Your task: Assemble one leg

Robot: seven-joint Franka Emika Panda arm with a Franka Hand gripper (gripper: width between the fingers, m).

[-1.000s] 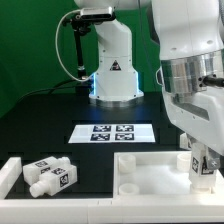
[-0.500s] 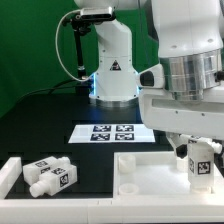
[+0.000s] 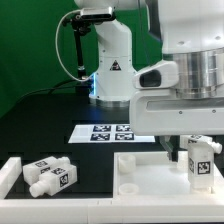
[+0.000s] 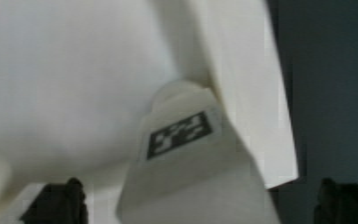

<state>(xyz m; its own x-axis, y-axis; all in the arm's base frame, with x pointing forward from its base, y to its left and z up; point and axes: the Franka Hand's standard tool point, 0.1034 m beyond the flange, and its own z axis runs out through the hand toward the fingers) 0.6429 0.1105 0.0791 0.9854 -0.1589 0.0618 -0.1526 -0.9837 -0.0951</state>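
Observation:
A white leg [image 3: 200,163] with a square tag stands upright at a corner of the white tabletop [image 3: 150,170], at the exterior view's right. My gripper [image 3: 200,148] straddles the leg from above. In the wrist view the leg [image 4: 194,150] rises between my two dark fingertips [image 4: 62,203], with a gap on each side, so the gripper [image 4: 202,205] is open around it. Two more white legs [image 3: 50,176] lie at the exterior view's left.
The marker board [image 3: 112,133] lies on the black table behind the tabletop. A white rim [image 3: 12,172] borders the loose legs at the left. The robot base [image 3: 112,70] stands at the back, before a green backdrop.
My wrist has turned above the leg, and the hand has turned with it in the exterior view. The leg keeps its place and its tag faces the same way.

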